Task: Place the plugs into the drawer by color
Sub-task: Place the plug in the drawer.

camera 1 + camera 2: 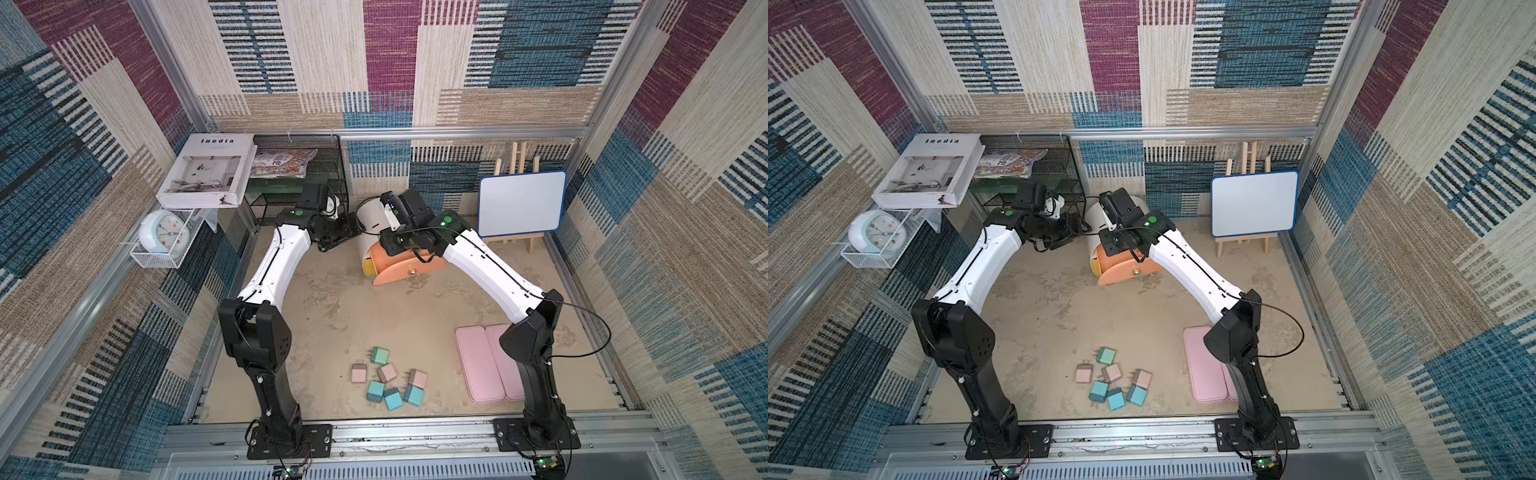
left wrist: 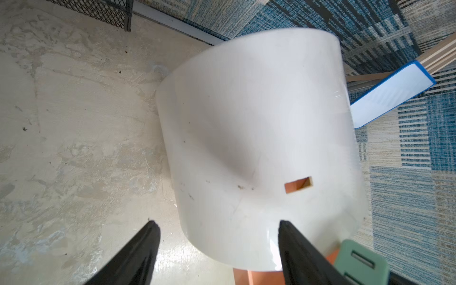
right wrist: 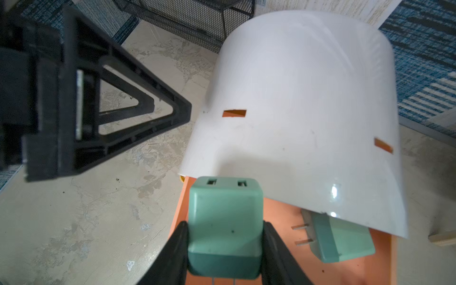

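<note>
- Up front on the sandy beige desk (image 1: 353,307), seven small boxy pastel plugs lie loose in a clump: one green plug (image 1: 380,355), three pink plugs (image 1: 387,372) and three blue plugs (image 1: 393,399).
- Just beside them sit two flat pink cases (image 1: 478,365). They're not part of the job.
- Further back, the white drum-shaped cabinet (image 1: 371,218) has its peach drawer (image 1: 399,270) pulled out toward the front. A sliver of yellow front (image 1: 365,266) shows underneath it.
- Over one edge of that open drawer, the right claw (image 3: 225,225) is pinching a mint-green plug adapter (image 3: 225,199) by its sides, slotted face pointing away from the wrist.
- A second green plug (image 3: 343,244) already lies on the drawer floor, half tucked under the drum's rim.
- The left claw (image 2: 217,222) sits by the drum's side wall, jaws partly spread with nothing between them. Can't tell if it's actually touching the wall.
- Pretty sure this is the drop-off of green number two.
- Next move, I reckon: nudge inward off the drawer's edge, lower a bit and let go clear of the plug already inside. Then go fetch the last green one from the front.
</note>
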